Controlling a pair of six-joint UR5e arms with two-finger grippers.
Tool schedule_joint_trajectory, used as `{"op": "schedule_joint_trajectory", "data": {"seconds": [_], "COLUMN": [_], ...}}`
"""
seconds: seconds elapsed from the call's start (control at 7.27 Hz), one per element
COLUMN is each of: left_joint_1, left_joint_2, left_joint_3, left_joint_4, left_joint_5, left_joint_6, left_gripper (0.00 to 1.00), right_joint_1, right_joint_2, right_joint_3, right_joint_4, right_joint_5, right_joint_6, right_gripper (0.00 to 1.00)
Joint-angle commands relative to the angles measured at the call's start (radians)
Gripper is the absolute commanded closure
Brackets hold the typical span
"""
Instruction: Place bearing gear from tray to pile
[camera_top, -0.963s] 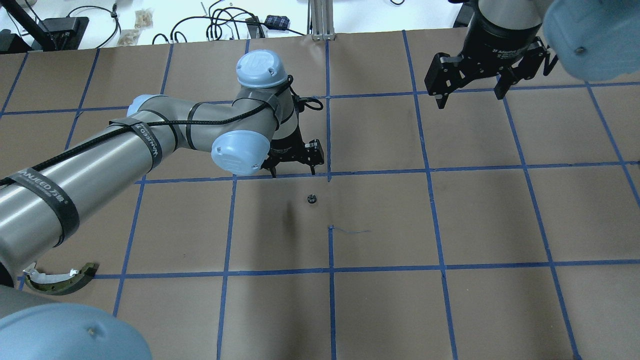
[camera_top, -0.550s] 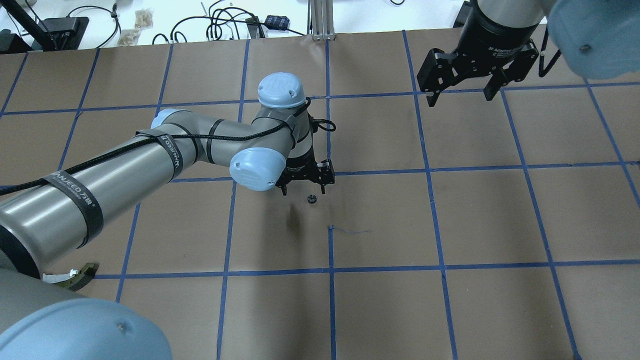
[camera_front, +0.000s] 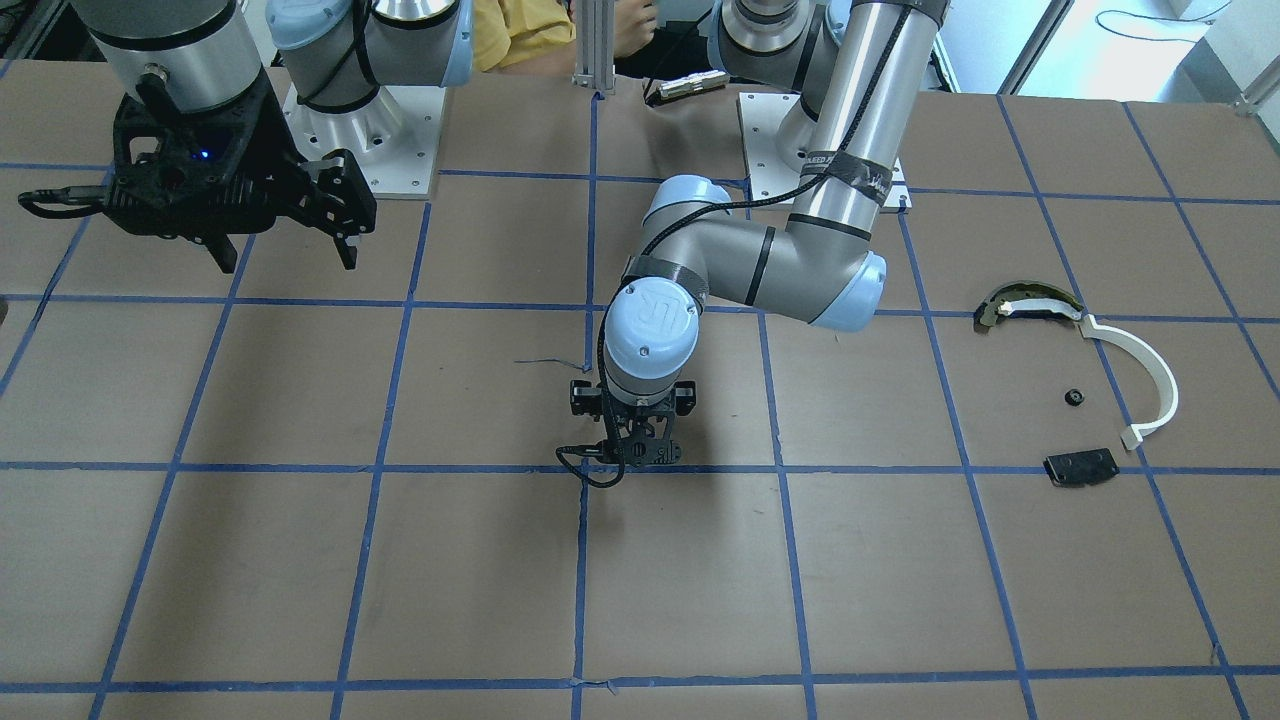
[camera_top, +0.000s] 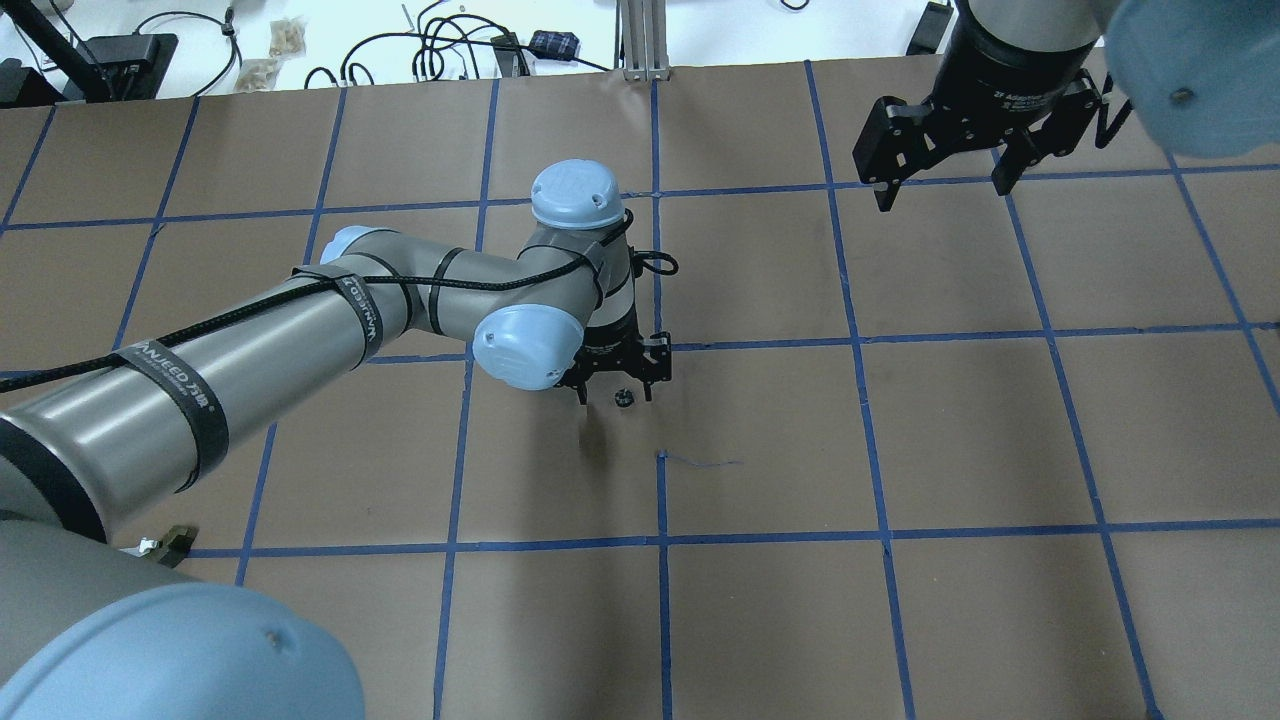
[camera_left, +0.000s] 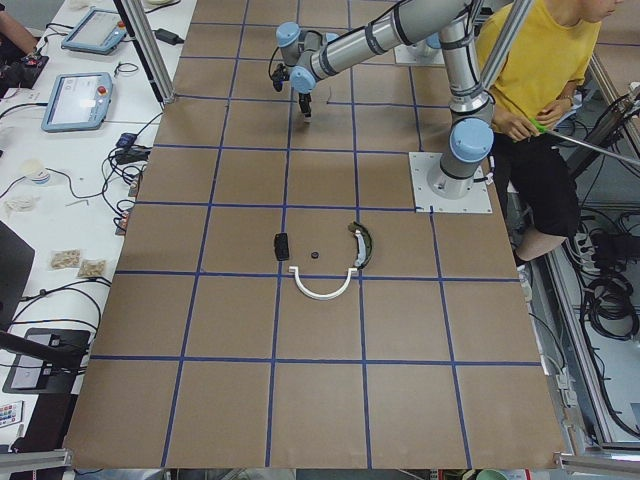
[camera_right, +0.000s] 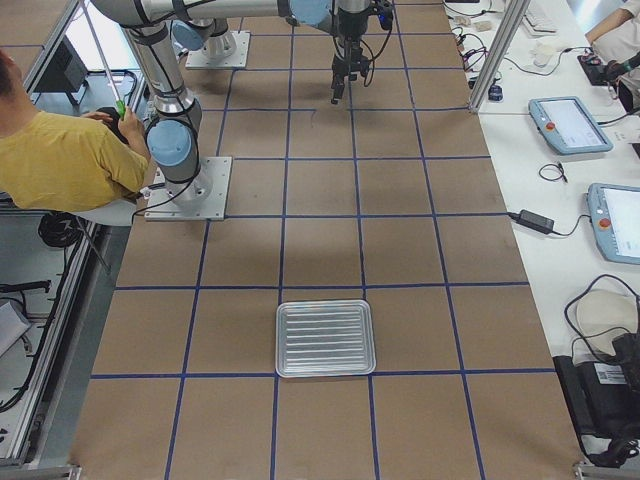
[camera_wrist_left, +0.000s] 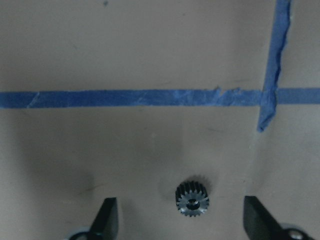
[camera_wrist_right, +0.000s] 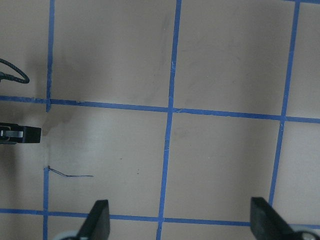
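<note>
A small black bearing gear (camera_top: 622, 398) lies on the brown table paper near the middle; it also shows in the left wrist view (camera_wrist_left: 192, 200). My left gripper (camera_top: 615, 388) is open and low over it, with a finger (camera_wrist_left: 106, 221) on each side and not touching it. In the front view the left gripper (camera_front: 640, 452) hides the gear. The pile holds a white curved strip (camera_front: 1140, 372), an olive curved piece (camera_front: 1020, 303), a black plate (camera_front: 1080, 467) and another small gear (camera_front: 1074, 396). My right gripper (camera_top: 940, 197) is open, empty and held high.
A ribbed metal tray (camera_right: 326, 338) sits empty far toward the table's right end. Blue tape lines (camera_wrist_left: 135, 97) grid the paper. A person in yellow (camera_left: 545, 70) sits behind the robot bases. The pile also shows in the left side view (camera_left: 322, 290).
My left gripper has moved toward the gear and come down, so its open fingers now straddle it. The right gripper has shifted only slightly.
</note>
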Motion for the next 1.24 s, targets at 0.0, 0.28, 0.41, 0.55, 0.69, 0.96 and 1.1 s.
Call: {"op": "schedule_joint_trajectory", "data": {"seconds": [0.0, 0.28, 0.41, 0.55, 0.69, 0.96, 1.1], "left_joint_1": [0.000, 0.000, 0.000, 0.000, 0.000, 0.000, 0.004], "left_joint_2": [-0.002, -0.002, -0.002, -0.007, -0.017, -0.022, -0.010], "left_joint_3": [0.003, -0.002, -0.002, -0.002, 0.003, 0.014, 0.018], "left_joint_4": [0.001, -0.004, -0.002, -0.002, 0.001, 0.010, 0.016], "left_joint_5": [0.001, -0.001, -0.001, -0.001, 0.000, 0.004, 0.002], "left_joint_6": [0.000, 0.000, 0.003, 0.003, 0.003, 0.004, 0.001], "left_gripper": [0.27, 0.29, 0.35, 0.56, 0.72, 1.00, 1.00], "right_joint_1": [-0.009, -0.012, -0.009, -0.009, -0.007, -0.010, -0.006], "right_joint_2": [0.000, 0.000, -0.005, -0.006, -0.009, -0.003, -0.006], "right_joint_3": [0.001, -0.003, 0.002, 0.001, 0.004, 0.005, 0.008], "right_joint_4": [0.001, 0.002, 0.002, 0.002, 0.022, 0.013, 0.016], "right_joint_5": [0.006, 0.001, 0.001, 0.003, 0.003, 0.004, 0.004], "right_joint_6": [-0.005, -0.005, -0.002, -0.004, -0.004, -0.007, -0.001], "right_gripper": [0.00, 0.00, 0.00, 0.00, 0.00, 0.00, 0.00]}}
